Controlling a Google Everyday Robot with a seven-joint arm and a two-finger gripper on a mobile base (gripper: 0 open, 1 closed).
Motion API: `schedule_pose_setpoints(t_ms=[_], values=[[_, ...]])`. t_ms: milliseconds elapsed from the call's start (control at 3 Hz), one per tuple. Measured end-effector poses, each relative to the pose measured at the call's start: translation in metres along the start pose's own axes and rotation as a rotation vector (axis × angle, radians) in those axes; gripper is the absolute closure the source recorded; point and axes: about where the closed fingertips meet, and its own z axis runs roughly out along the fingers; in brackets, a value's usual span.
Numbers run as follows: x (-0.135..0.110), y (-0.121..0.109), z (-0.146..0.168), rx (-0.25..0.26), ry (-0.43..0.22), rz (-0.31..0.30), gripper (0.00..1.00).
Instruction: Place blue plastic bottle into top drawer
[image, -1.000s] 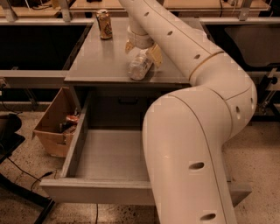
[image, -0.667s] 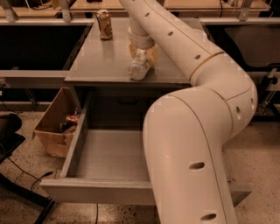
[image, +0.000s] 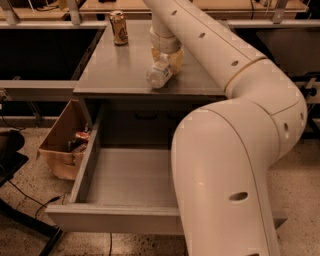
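The blue plastic bottle (image: 158, 75) looks whitish and clear. It hangs tilted, base end down toward the front, over the front part of the grey table (image: 115, 65). My gripper (image: 168, 59) comes down from the arm above and is shut on the bottle's upper end. The top drawer (image: 114, 218) is pulled wide open below the table. Its grey inside is bare and my big white arm hides its right part.
A brown-gold drink can (image: 118, 27) stands at the table's back left. A brown cardboard box (image: 60, 142) with some trash sits on the floor left of the drawer. Black chair legs (image: 20, 215) are at the lower left. Dark shelving flanks the table.
The bottle now has my gripper shut on it; before, the gripper was open. Its position over the table's front part has barely changed.
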Motion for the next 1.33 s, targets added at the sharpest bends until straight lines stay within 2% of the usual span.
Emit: schedule_pose_setpoints(t_ms=[333, 667, 1000, 1333], values=[[-0.003, 0.020, -0.038, 0.001, 0.035, 0.028, 1.00], [-0.028, 0.048, -0.095, 0.014, 0.064, 0.067, 1.00], [-0.080, 0.077, -0.145, 0.029, 0.041, 0.117, 1.00], [-0.156, 0.104, -0.156, 0.004, -0.056, 0.207, 1.00]])
